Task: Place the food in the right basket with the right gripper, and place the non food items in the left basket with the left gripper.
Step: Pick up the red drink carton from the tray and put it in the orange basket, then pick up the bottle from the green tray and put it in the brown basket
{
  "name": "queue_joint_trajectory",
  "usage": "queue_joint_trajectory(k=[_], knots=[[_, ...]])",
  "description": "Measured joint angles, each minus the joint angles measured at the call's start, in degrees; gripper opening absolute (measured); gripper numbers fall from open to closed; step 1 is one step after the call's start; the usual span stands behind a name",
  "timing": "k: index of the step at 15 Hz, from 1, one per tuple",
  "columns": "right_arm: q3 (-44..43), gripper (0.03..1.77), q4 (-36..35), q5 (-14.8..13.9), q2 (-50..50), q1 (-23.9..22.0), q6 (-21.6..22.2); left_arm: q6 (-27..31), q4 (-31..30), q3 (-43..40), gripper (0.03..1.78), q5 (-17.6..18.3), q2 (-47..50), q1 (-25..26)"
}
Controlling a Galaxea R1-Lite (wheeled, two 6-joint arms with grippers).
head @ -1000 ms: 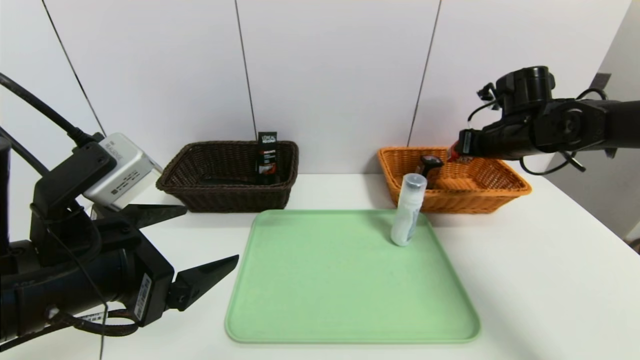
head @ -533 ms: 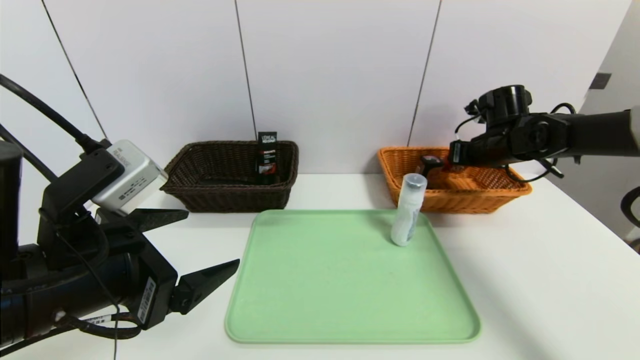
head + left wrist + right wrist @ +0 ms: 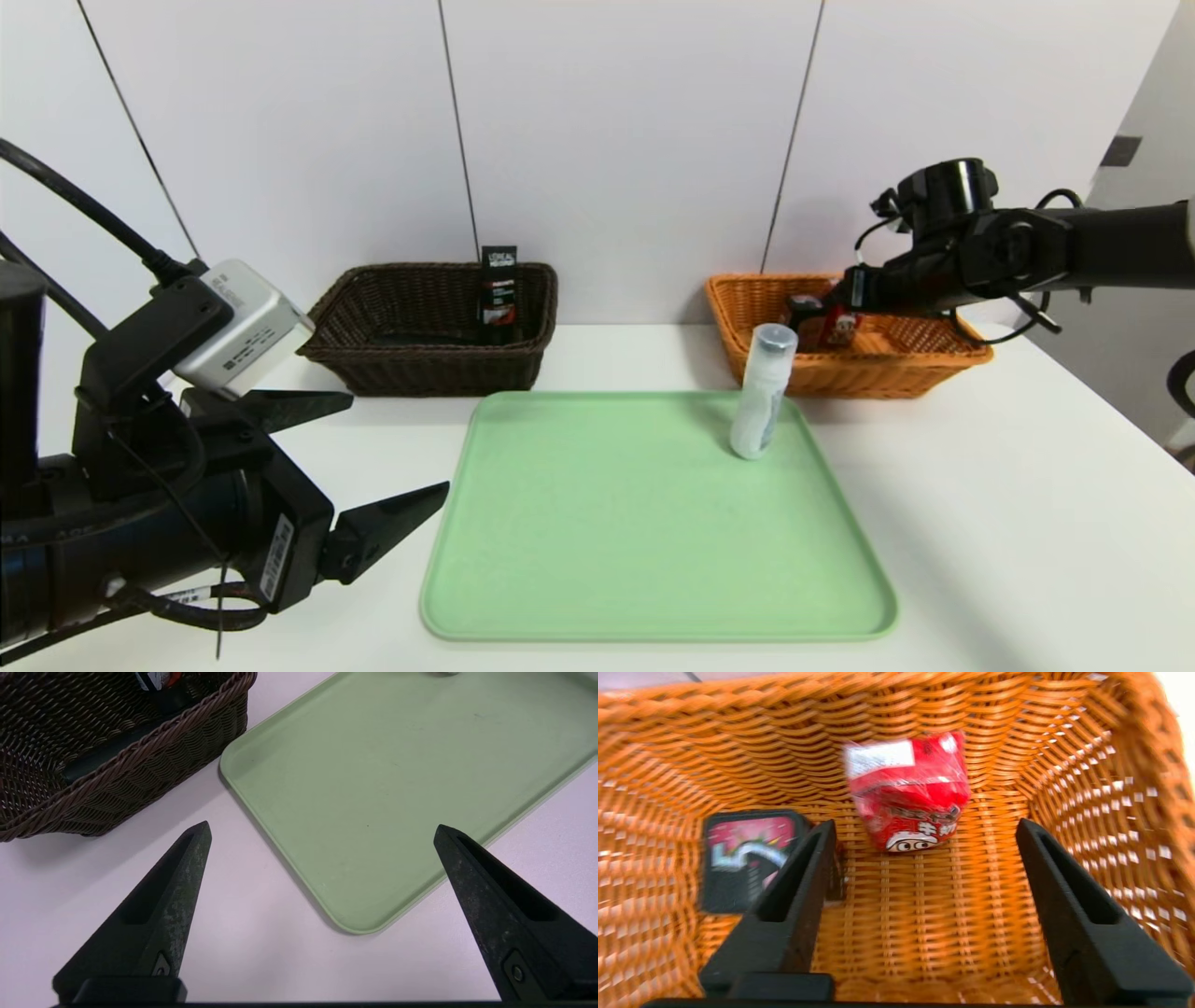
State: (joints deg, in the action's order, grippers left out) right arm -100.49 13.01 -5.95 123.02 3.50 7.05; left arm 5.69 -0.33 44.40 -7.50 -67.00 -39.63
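Right wrist view: glossy red carton [image 3: 909,792] lies on woven orange wicker basket [image 3: 924,933].

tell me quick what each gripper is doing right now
left gripper: open, holding nothing.
right gripper: open over the orange basket, red carton released.

Bright, even; rt wrist blurry.

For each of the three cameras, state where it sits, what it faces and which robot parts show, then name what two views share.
Head view: high on the robot, facing down at the green tray; both arms show.
Left wrist view: behind the open left gripper, facing the tray corner and brown basket.
Right wrist view: behind the open right gripper, looking into the orange basket at the red carton.
Shared: head and right wrist both show that carton.
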Motion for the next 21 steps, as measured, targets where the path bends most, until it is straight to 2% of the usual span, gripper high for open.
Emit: queue_joint_trajectory(k=[6, 11, 13, 18, 21], knots=[[-1.05, 1.55, 7.63, 0.33, -10.64, -0.04, 0.44, -0.22, -1.23, 0.15, 1.69, -0.16, 0.22, 0.0], [-0.04, 1.62, 18.69, 0.63, -23.3, -0.09, 1.71, -0.57, -3.39, 0.52, 1.69, 0.06, -0.17, 0.0], [3.41, 1.64, 21.82, 0.72, -28.7, -0.09, 2.02, -0.57, -5.47, 1.49, 1.69, 0.12, -1.49, 0.0], [16.37, 1.68, 22.54, 0.96, -41.62, 0.0, 2.45, -2.04, -6.61, 9.2, 1.69, 0.12, -8.08, -0.2], [23.48, 1.69, 22.46, 3.11, -48.26, 0.22, 2.51, -1.89, -9.58, 12.87, 1.69, 0.2, -14.56, -2.32]])
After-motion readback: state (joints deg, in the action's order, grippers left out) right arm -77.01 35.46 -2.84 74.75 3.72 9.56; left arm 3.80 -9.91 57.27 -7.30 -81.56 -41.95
